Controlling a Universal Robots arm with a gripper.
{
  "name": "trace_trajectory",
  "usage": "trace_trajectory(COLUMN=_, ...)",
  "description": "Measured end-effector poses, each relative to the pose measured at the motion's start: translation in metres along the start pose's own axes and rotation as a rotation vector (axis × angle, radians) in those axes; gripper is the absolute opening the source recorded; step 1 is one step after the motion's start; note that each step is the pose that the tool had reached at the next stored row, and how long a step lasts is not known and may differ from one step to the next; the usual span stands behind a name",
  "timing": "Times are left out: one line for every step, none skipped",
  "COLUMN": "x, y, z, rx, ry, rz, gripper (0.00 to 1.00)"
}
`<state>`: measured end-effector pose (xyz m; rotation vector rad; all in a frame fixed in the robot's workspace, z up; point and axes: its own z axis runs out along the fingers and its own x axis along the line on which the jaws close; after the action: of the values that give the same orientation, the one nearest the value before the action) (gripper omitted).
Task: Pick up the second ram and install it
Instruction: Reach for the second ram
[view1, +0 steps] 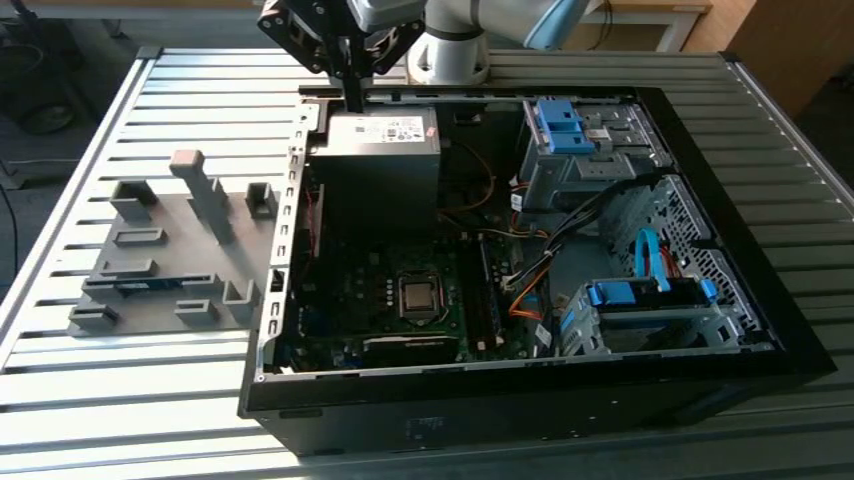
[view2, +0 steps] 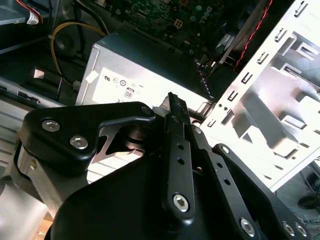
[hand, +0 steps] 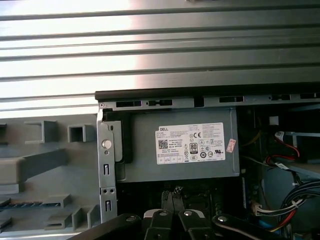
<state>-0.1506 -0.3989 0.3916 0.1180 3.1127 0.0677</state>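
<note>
The black two-finger gripper (view1: 355, 104) hangs with its fingers pressed together and nothing between them. Its tips are just above the grey metal power-supply box (view1: 378, 150), which sits in a far corner of the open black computer case (view1: 534, 405). The second ram (view1: 144, 284), a long thin blue circuit-board strip, lies in a slot of the grey plastic fixture (view1: 200, 215) on the ribbed metal table (view1: 107, 400), outside the case toward the exterior view's left, well apart from the gripper
</note>
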Motion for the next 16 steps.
trace_trajectory(x=0.0004, y=0.0, z=0.0, rx=-0.0001, ry=0.0, rz=0.0, gripper=0.11)
trace_trajectory(x=0.0008, y=-0.0001, z=0.0, rx=0.0, ry=0.0, rz=0.0, gripper=0.11)
trace_trajectory(x=0.0011, y=-0.0001, z=0.0, rx=0.0, ry=0.0, rz=0.0, gripper=0.11)
trace_trajectory(x=0.0015, y=-0.0001, z=0.0001, rx=-0.0001, ry=0.0, rz=0.0, gripper=0.11)
trace_trajectory(x=0.0019, y=-0.0002, z=0.0001, rx=0.0, ry=0.0, rz=0.0, gripper=0.11)
trace_trajectory(x=0.0022, y=-0.0002, z=0.0001, rx=0.0, ry=0.0001, rz=0.0, gripper=0.11)
trace_trajectory(x=0.0026, y=-0.0002, z=0.0001, rx=0.0001, ry=0.0, rz=0.0, gripper=0.11)
trace_trajectory(x=0.0029, y=-0.0002, z=0.0002, rx=0.0, ry=0.0, rz=0.0, gripper=0.11)
trace_trajectory(x=0.0032, y=-0.0003, z=0.0002, rx=0.0, ry=0.0, rz=0.0, gripper=0.11)
trace_trajectory(x=0.0035, y=-0.0003, z=0.0002, rx=0.0, ry=0.0, rz=0.0, gripper=0.11)
trace_trajectory(x=0.0038, y=-0.0003, z=0.0003, rx=0.0, ry=0.0001, rz=0.0, gripper=0.11)
trace_trajectory(x=0.0042, y=-0.0004, z=0.0003, rx=0.0, ry=0.0, rz=0.0, gripper=0.11)
trace_trajectory(x=0.0046, y=-0.0004, z=0.0004, rx=0.0, ry=0.0001, rz=0.0, gripper=0.11)
trace_trajectory(x=0.0049, y=-0.0004, z=0.0004, rx=0.0, ry=0.0001, rz=0.0, gripper=0.11)
trace_trajectory(x=0.0052, y=-0.0004, z=0.0004, rx=0.0, ry=0.0001, rz=0.0, gripper=0.11)
trace_trajectory(x=0.0055, y=-0.0005, z=0.0004, rx=0.0, ry=0.0002, rz=0.0, gripper=0.11)
